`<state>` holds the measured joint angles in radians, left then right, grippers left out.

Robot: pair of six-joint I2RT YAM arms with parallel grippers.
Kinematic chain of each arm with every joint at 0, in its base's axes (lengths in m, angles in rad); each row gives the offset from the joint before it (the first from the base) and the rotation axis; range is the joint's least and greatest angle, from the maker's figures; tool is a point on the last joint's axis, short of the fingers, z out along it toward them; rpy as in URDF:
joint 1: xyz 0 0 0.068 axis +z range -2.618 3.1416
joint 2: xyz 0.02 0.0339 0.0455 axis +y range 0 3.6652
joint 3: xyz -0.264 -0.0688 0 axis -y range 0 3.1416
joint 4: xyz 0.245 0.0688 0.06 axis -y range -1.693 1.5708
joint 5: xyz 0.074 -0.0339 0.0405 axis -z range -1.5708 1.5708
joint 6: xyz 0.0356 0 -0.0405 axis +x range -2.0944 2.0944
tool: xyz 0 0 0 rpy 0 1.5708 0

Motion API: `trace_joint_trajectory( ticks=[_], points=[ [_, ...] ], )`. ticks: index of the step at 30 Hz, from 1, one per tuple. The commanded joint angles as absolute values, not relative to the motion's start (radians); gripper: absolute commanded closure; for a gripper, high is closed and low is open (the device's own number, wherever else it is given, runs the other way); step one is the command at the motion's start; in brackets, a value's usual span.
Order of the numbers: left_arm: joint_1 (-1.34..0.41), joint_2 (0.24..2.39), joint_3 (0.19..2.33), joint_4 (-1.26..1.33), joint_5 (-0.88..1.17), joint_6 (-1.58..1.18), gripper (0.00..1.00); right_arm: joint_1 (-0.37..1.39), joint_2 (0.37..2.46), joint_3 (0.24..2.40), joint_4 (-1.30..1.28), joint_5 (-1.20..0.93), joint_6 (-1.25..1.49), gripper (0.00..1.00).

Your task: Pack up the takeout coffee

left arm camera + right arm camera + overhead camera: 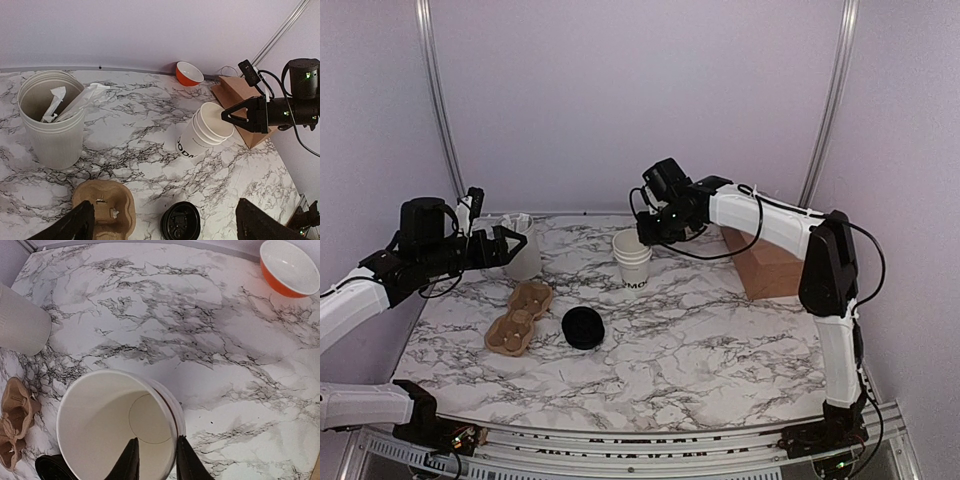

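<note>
Takeout coffee cup (110, 425), lidless, tops the nested stack (632, 262) mid-table. Right gripper (157, 440) straddles its rim, 1 finger inside; whether it pinches, I cannot tell. Left gripper (508, 246) gapes wide. Risk: friction lifts 2 cups together, or topples the stack.

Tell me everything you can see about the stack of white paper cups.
The stack of white paper cups stands upright on the marble table, toward the back middle. Several lidless cups are nested, rims stepped one above another; the bottom one carries black lettering near its base. The top cup is empty. The right gripper straddles the top rim, one finger inside, one outside, jaws apart. No other object touches the stack.
</note>
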<state>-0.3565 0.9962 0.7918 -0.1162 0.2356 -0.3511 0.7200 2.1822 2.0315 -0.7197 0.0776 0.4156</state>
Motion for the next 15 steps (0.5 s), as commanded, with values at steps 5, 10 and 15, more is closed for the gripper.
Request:
trace_joint_trajectory(
  ticks=[5, 10, 15],
  points=[
    [-0.361, 0.998, 0.792, -0.095, 0.244, -0.335, 0.01, 0.733, 2.120, 2.033, -0.739, 0.145, 0.416, 0.75],
    [-0.359, 0.997, 0.790, -0.095, 0.243, -0.336, 0.01, 0.733, 2.132, 2.036, -0.738, 0.138, 0.418, 0.76],
    [-0.360, 0.997, 0.790, -0.095, 0.241, -0.335, 0.01, 0.733, 2.135, 2.026, -0.734, 0.141, 0.422, 0.77]
  ],
)
